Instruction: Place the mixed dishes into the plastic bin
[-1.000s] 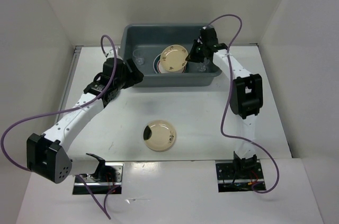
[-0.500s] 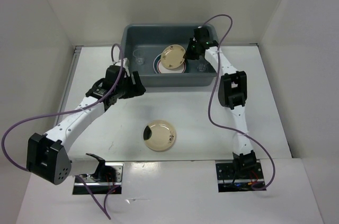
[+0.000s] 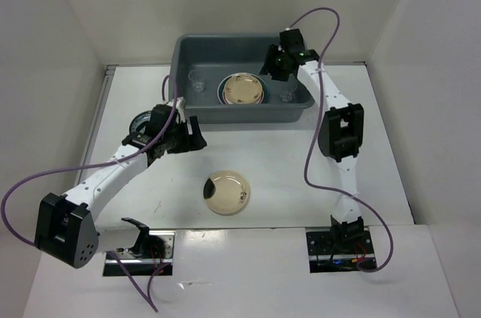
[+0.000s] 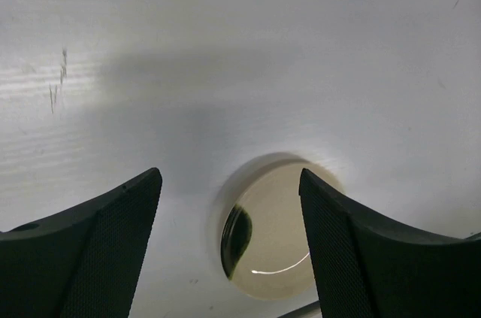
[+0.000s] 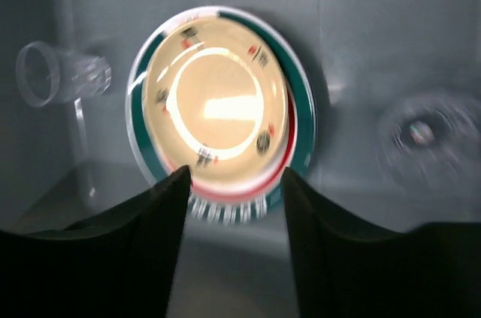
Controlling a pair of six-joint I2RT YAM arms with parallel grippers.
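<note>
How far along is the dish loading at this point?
Done: inside the plastic bin, one cream plate sits on a green-rimmed plate, with two clear cups alongside. In hand: nothing. The right end effector is open over that stack, and the left end effector is open above the table. Left: the second cream plate on the table and a teal saucer beside the left arm.

Cream plate (image 4: 274, 231) with a dark smudge on white table (image 4: 240, 70), between the left claw's (image 4: 229, 177) parted fingers
</note>
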